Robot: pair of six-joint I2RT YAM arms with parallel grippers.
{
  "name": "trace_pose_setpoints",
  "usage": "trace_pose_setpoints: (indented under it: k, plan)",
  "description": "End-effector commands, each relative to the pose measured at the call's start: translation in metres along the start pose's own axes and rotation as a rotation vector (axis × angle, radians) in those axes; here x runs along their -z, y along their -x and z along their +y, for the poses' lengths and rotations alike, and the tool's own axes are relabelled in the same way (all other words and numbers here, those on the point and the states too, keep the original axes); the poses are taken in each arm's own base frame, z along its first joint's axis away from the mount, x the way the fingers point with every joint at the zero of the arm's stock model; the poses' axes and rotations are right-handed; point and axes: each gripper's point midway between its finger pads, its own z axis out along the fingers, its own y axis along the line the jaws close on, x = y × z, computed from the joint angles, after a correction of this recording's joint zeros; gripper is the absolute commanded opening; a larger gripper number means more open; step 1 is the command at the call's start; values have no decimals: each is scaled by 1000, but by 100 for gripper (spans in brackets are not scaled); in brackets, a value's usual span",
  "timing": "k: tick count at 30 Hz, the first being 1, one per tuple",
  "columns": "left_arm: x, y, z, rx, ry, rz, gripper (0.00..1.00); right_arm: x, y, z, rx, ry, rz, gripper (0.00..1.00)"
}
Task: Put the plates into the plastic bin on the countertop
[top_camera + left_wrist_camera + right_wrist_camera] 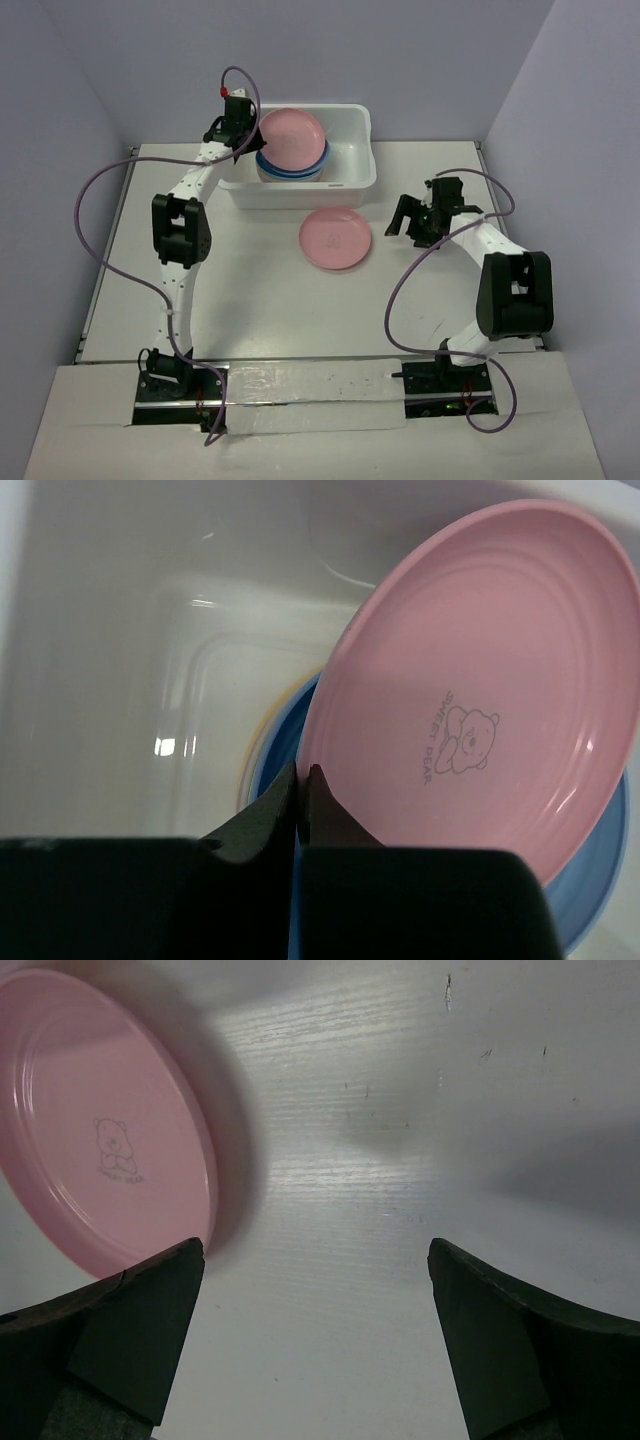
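Observation:
The white plastic bin (355,180) stands at the back of the countertop (300,320). Inside it lies a stack of plates, blue on top (290,170) with a cream edge below. My left gripper (243,138) is shut on the rim of a pink plate (292,137), holding it tilted over the stack; the left wrist view shows the fingers pinching that pink plate (470,680) above the blue plate (590,890). A second pink plate (336,238) lies flat on the countertop in front of the bin. My right gripper (404,217) is open and empty, right of it; that plate shows at left in the right wrist view (90,1120).
Lilac-grey walls close in the back and both sides. The bin's inner wall (150,660) sits close behind the held plate. Purple cables loop beside each arm.

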Motion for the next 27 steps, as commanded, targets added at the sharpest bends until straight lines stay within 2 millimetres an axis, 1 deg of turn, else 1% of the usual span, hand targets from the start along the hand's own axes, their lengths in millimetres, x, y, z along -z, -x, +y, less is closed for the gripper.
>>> trace_pose_setpoints:
  k: [1,2,4,7,8,9,11,12,13,14,15,16,18,20,21,22,24,26,27]
  plan:
    - [4,7,-6,-3,-18,-17,9,-1,25,14,4,39,-52,100]
    - [5,3,-3,-11,-5,-4,14,-3,25,17,8,43,-50,100]
    - [9,4,1,-15,6,-4,27,-5,27,22,13,52,-58,100]
    - [22,17,-4,-15,-4,-38,57,-10,26,34,20,63,-58,100]
    - [27,26,-6,-14,-11,-57,67,-11,26,36,21,64,-57,100]
    - [32,35,-10,-13,-20,-74,70,-13,25,38,22,64,-56,100]
    - [48,58,-20,-13,-45,-116,83,-18,23,46,28,73,-55,100]
    - [54,70,-24,-15,-57,-142,85,-20,19,48,34,74,-48,100]
    - [68,88,-31,-13,-76,-180,86,-24,17,53,46,79,-50,100]
    - [80,102,-36,-14,-88,-212,92,-27,15,53,50,67,-57,99]
    - [95,117,-41,-13,-103,-251,96,-31,13,54,52,64,-63,98]
    - [113,134,-46,-11,-120,-295,98,-34,13,56,51,68,-67,96]
    - [149,160,-53,-8,-152,-374,99,-41,8,62,54,71,-58,94]
    - [175,176,-56,-8,-168,-421,99,-46,6,65,47,77,-48,92]
    - [197,186,-56,-10,-173,-456,99,-51,3,67,45,77,-40,90]
    - [210,192,-56,-14,-171,-475,99,-54,2,68,47,76,-38,89]
    - [234,198,-53,-22,-165,-502,99,-61,1,68,52,63,-36,85]
    - [252,201,-47,-28,-152,-514,99,-70,-2,66,53,38,-26,83]
    - [261,201,-44,-30,-150,-520,99,-71,-2,68,56,35,-28,82]
